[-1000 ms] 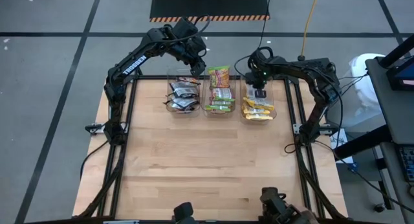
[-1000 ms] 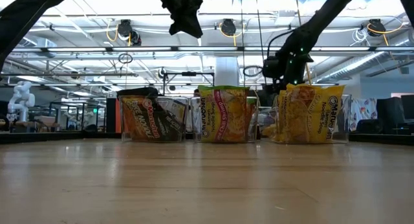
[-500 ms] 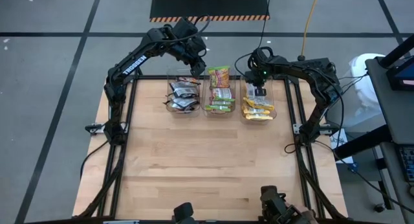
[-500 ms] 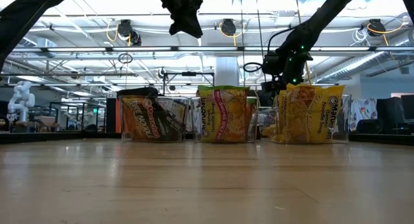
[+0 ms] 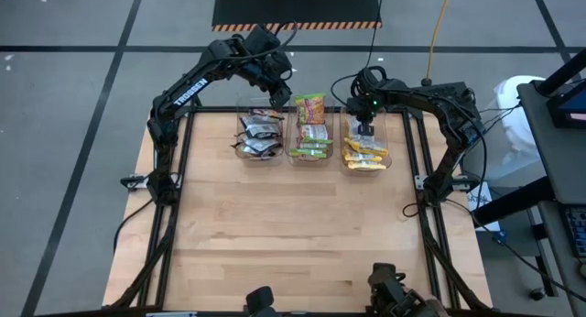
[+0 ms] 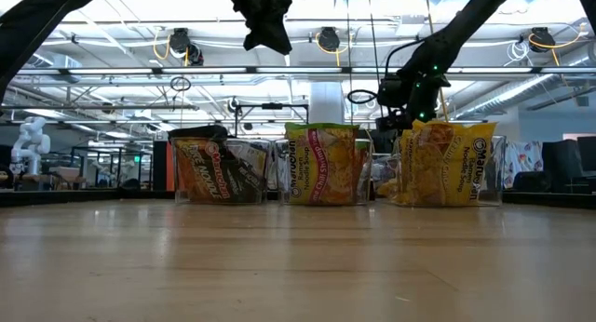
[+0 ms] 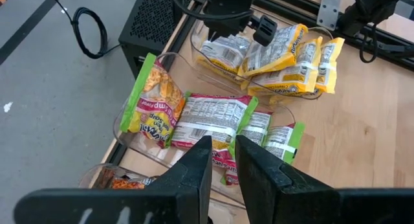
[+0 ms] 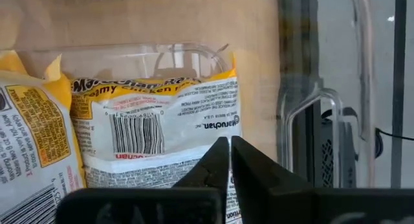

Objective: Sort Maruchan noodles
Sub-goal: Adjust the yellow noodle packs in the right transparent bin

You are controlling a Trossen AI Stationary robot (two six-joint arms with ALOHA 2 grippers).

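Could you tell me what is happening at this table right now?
The noodle packets are sorted by colour into three clear bins at the far edge: black packets, green packets, yellow packets. The right gripper hangs over the yellow packets, fingers nearly shut and empty. The left gripper hovers above the bins, holding nothing.

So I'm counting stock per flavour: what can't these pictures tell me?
- Black packets: high view too small to count; in the low view the front packet hides the rest.
- Yellow packets: right gripper covers some from above.
- Lime-green packets: left wrist view shows the pile partly hidden behind the left gripper.
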